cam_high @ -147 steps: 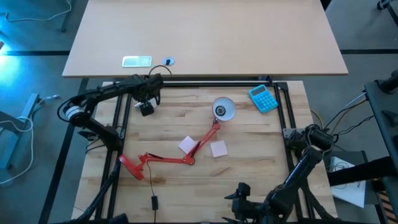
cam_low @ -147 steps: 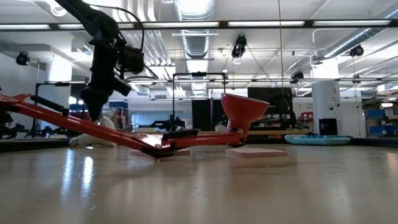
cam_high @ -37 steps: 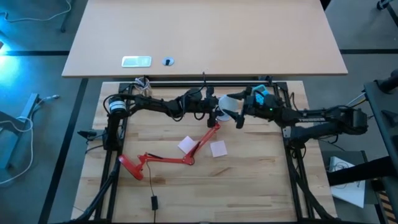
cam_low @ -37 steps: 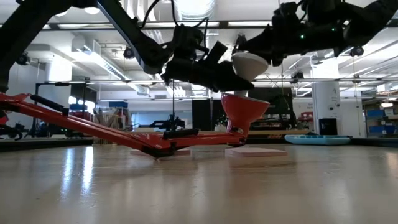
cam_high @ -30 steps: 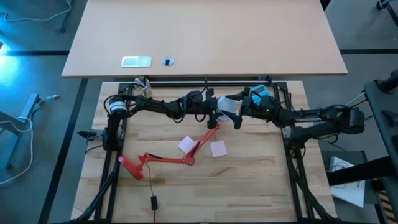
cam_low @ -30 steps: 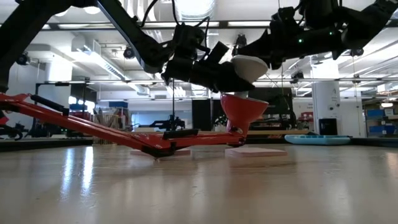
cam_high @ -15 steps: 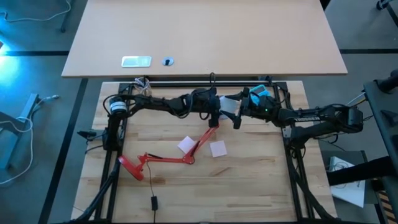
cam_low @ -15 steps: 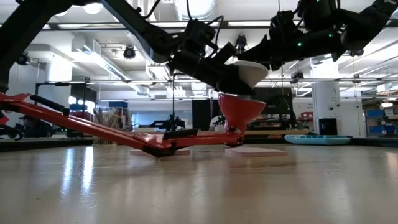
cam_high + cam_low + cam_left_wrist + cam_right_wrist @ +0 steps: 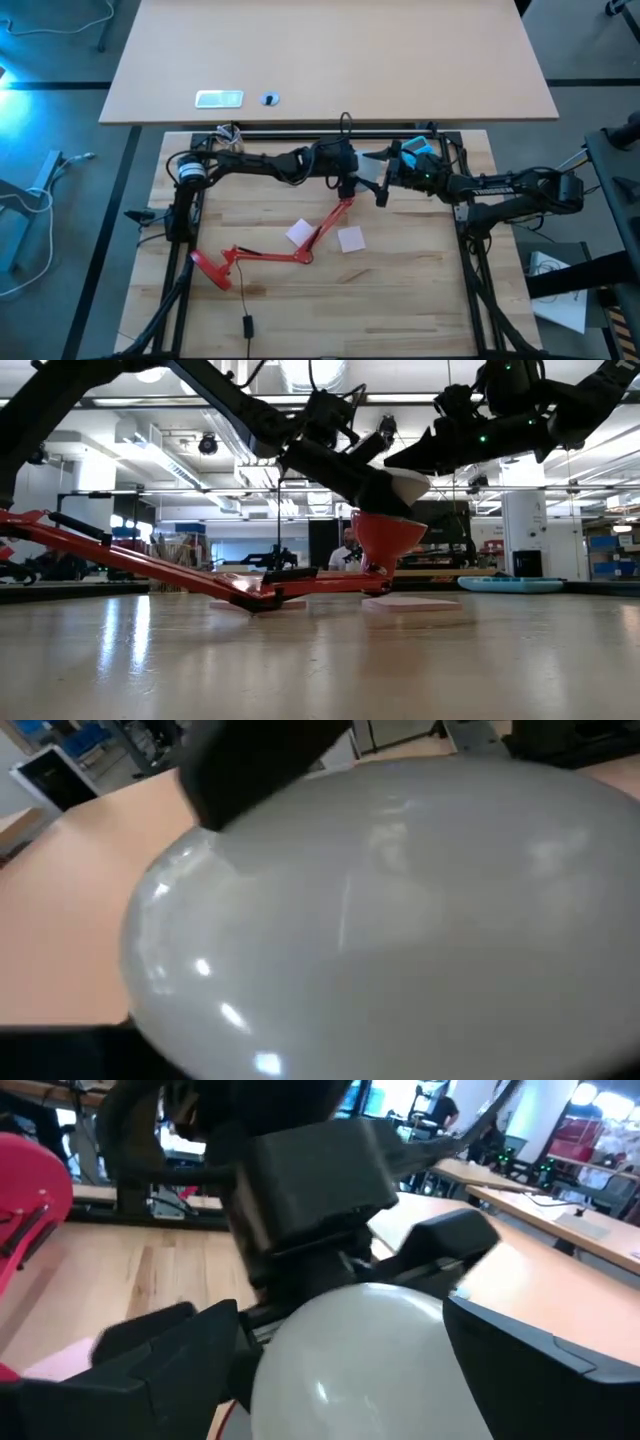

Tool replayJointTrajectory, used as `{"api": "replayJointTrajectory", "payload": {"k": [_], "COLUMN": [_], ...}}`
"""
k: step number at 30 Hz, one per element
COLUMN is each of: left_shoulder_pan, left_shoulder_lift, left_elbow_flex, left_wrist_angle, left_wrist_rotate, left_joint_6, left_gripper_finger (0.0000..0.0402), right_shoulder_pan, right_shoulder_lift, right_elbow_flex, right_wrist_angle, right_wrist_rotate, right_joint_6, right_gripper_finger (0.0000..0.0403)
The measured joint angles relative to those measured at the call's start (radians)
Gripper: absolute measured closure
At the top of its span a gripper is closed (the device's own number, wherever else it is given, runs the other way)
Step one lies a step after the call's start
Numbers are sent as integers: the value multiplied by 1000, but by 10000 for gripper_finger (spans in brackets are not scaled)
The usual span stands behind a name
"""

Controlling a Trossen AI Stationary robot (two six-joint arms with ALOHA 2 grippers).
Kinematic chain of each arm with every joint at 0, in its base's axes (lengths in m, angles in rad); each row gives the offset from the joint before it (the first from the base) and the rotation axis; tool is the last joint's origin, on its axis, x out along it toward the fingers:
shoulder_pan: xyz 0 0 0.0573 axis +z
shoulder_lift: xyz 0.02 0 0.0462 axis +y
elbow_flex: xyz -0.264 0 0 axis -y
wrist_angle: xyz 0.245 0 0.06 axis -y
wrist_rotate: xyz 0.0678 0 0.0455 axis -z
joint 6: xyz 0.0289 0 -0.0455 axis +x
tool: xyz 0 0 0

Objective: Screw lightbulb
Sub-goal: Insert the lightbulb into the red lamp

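The white lightbulb point(image 9: 408, 482) hangs just above the red lamp's shade point(image 9: 388, 532), which faces up. The lamp point(image 9: 330, 215) lies across the table with its base point(image 9: 212, 265) near the left front. My right gripper point(image 9: 425, 468) reaches in from the table's right and is open around the bulb point(image 9: 350, 1360). My left gripper point(image 9: 370, 486) comes from the left, slanting down, right up against the bulb, whose glass fills the left wrist view point(image 9: 400, 920). The bulb's screw base is hidden. My right gripper has the bulb's round glass end point(image 9: 300, 1350) between its two open fingers point(image 9: 170, 1350). The fingers come nearly level from the table's right. The bulb is lifted clear, just over the lamp shade.
Two pink sticky notes point(image 9: 302, 233) point(image 9: 351, 238) lie beside the lamp's arm. A blue calculator point(image 9: 420, 150) sits at the far right, partly under my right arm. A black frame rail point(image 9: 300, 131) runs along the far edge. The near half of the table has free room.
My left gripper has gone toward the table's right, up to the bulb, and its wrist has risen so that it now slants down at it. My right gripper has stayed open around the bulb, which has sunk slightly toward the shade.
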Motion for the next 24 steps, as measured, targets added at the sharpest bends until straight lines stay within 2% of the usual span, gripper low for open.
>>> {"api": "replayJointTrajectory", "payload": {"k": [5, 12, 24], "left_shoulder_pan": [2, 2, -5], "left_shoulder_lift": [68, 71, 25], "left_elbow_flex": [74, 169, 175], "left_wrist_angle": [-24, -232, -397], "left_wrist_rotate": [-32, -76, -96], "left_joint_6": [17, 68, 70], "left_gripper_finger": [109, 100, 100], "right_shoulder_pan": [0, 0, 3], "right_shoulder_lift": [2, 17, 134], "right_elbow_flex": [-2, -11, 2], "right_wrist_angle": [-11, -22, 87], "right_wrist_rotate": [-7, -28, -67], "right_joint_6": [-5, -8, 10], "right_gripper_finger": [59, 59, 59]}}
